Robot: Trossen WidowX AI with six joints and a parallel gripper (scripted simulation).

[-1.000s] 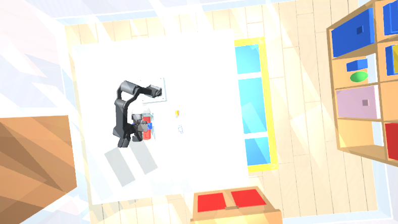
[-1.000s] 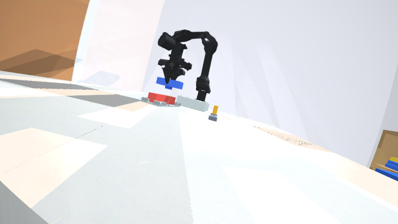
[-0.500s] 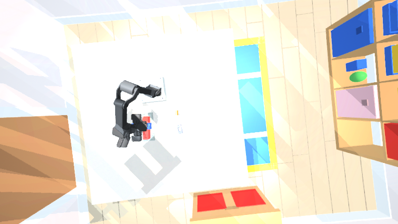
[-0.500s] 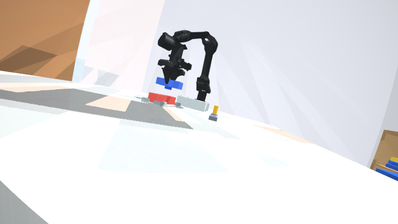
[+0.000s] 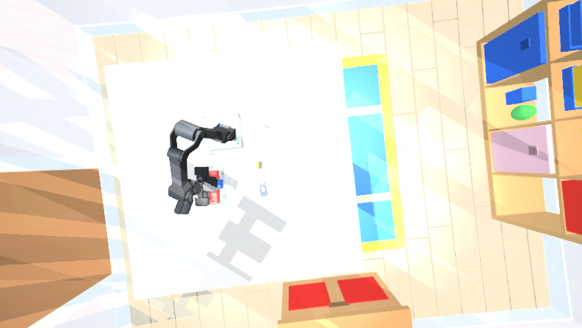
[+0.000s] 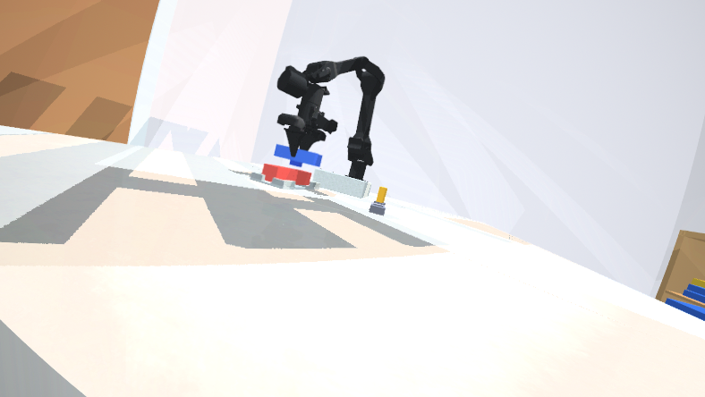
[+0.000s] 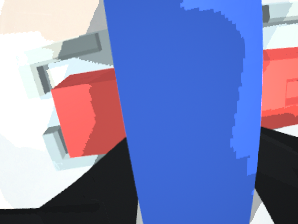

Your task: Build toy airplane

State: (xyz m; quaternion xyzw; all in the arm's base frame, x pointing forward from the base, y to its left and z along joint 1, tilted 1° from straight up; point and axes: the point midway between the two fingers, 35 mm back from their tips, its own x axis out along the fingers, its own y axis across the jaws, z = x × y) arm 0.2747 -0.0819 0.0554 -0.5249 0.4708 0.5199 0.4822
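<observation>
My gripper point(image 6: 297, 151) point(image 7: 185, 139) is shut on the blue wing point(image 5: 220, 184) point(image 6: 310, 157) point(image 7: 185, 100). The wing is held crosswise, just above the red fuselage point(image 5: 214, 196) point(image 6: 285, 174) point(image 7: 90, 115), with its tab pointing down and a small gap below it. The fuselage lies in the pale grey cradle point(image 6: 284, 184) point(image 7: 82, 46); whether it is fully flat I cannot tell. The wing hides the fuselage's middle socket in the wrist view; a square socket outline shows at the right edge. The yellow tail fin point(image 5: 258, 165) point(image 6: 381, 193) stands upright away from the fuselage.
A small grey block point(image 5: 263, 189) point(image 6: 377, 208) is near the fin, on its camera side in the exterior view. The arm's pale base plate point(image 5: 238, 125) point(image 6: 340, 182) is close beside the cradle. Shadows cross the white table top point(image 5: 305, 142).
</observation>
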